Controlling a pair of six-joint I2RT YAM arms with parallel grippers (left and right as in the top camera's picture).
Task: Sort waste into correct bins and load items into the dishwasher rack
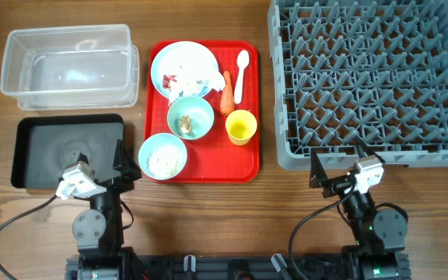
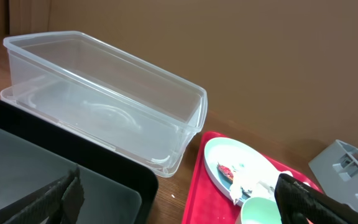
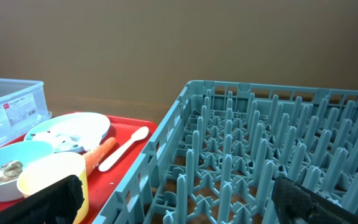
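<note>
On the red tray [image 1: 247,159] sit a light blue plate [image 1: 197,56] with white tissue [image 1: 201,72] and a red wrapper [image 1: 169,80], two light blue bowls [image 1: 201,110] [image 1: 148,145], one with white rice [image 1: 164,161], a carrot [image 1: 226,93], a white spoon [image 1: 240,74] and a yellow cup [image 1: 240,127]. The clear tub [image 1: 70,65] and black tray [image 1: 67,152] lie at the left, the grey rack [image 1: 372,78] at the right. My left gripper [image 1: 123,162] is open and empty by the black tray. My right gripper [image 1: 337,175] is open and empty at the rack's near edge.
The wooden table [image 1: 208,218] runs along the front between the two arms. In the left wrist view the clear tub [image 2: 104,99] stands behind the black tray [image 2: 55,168]. In the right wrist view the rack [image 3: 260,162] fills the right side.
</note>
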